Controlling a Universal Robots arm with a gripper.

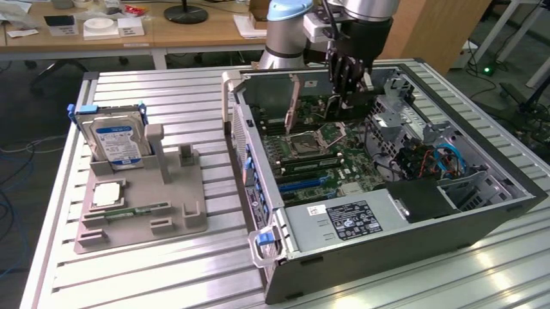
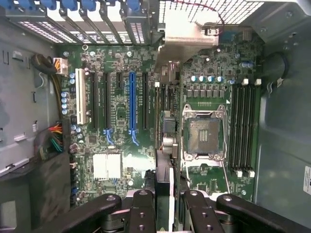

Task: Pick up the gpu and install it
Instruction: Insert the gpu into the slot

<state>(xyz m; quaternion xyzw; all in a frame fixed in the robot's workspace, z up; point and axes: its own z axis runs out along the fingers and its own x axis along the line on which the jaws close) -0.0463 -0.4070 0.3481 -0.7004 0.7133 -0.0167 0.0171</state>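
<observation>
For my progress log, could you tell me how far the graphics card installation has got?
Done: the thin green-and-black gpu card with a silvery bracket is off the grey holder tray, where the silver hard drive stands. In hand: the black gripper is shut on it, edge-on above the green motherboard inside the open computer case. Left: seating it; the long blue expansion slot is empty.

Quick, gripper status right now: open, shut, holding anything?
Gripper: shut on the gpu, which it holds edge-on above the motherboard inside the open computer case.
</observation>
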